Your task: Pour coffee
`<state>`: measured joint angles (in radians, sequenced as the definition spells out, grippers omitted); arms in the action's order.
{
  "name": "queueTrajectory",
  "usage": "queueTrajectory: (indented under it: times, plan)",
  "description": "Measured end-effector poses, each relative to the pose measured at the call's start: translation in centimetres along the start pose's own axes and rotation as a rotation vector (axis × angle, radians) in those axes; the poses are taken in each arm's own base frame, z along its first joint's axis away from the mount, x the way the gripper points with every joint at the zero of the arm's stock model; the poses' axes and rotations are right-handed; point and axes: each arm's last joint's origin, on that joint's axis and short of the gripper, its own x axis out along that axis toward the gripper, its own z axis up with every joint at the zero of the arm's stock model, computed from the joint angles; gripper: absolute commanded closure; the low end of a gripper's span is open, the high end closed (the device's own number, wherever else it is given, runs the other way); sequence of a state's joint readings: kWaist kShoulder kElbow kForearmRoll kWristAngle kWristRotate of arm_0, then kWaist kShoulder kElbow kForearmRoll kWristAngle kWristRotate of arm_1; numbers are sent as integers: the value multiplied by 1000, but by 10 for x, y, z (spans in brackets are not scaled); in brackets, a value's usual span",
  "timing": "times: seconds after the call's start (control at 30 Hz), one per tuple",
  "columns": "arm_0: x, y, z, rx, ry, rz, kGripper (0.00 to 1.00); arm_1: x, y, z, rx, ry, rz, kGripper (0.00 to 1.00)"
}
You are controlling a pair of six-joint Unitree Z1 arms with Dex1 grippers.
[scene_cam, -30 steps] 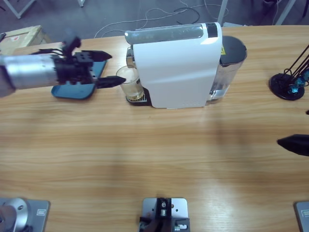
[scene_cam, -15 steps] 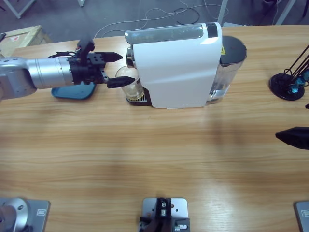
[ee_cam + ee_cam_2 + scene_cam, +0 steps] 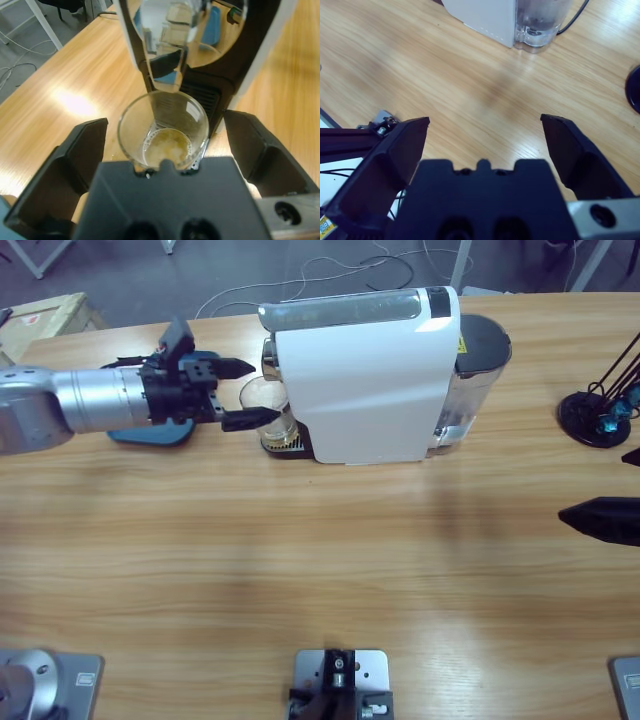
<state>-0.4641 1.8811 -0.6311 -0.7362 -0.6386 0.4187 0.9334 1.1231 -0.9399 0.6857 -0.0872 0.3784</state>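
A small clear glass [image 3: 265, 403] stands on the drip grille of the white coffee machine [image 3: 365, 380], under its spout [image 3: 165, 65]. A shallow layer of pale amber coffee [image 3: 167, 147] lies in the bottom of the glass [image 3: 131, 131]. My left gripper [image 3: 258, 391] reaches in from the left. It is open, with one jaw on each side of the glass and a gap on both sides in the left wrist view [image 3: 165, 122]. My right gripper [image 3: 598, 490] hangs open over bare table at the right edge, holding nothing [image 3: 485, 125].
A blue tray [image 3: 150, 432] lies under the left arm's wrist. The machine's clear water tank [image 3: 478, 365] sits at its right end. A black round stand base [image 3: 595, 418] is at the far right, and a cardboard box [image 3: 40, 320] is past the table's far left corner.
The left gripper has moved right and in toward the machine, so its jaws now straddle the glass. The right gripper has crept a little to the left.
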Motion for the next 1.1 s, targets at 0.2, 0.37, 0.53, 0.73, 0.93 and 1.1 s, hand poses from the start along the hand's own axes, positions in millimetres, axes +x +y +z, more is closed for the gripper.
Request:
queueTrajectory:
  times: [0.2, 0.37, 0.53, 0.73, 0.93, 1.1]
  plan:
    - [3, 1, 0, 7, -19, 5, 4, 4, 1, 1, -1, 10, 1, 0]
    - [9, 3, -6, -1, -16, 4, 9, 7, 2, 3, -1, 16, 6, 0]
    - [11, 3, -8, -10, -15, 2, 23, 9, 4, 5, 0, 12, 13, 0]
    - [13, 3, -10, -13, -10, -3, 252, 14, 5, 6, -1, 20, 11, 0]
    - [15, 1, -10, -11, -6, -6, 949, 14, 5, 6, -1, 20, 11, 0]
    - [16, 0, -10, -10, -6, -7, 1000, 14, 5, 6, -1, 20, 11, 0]
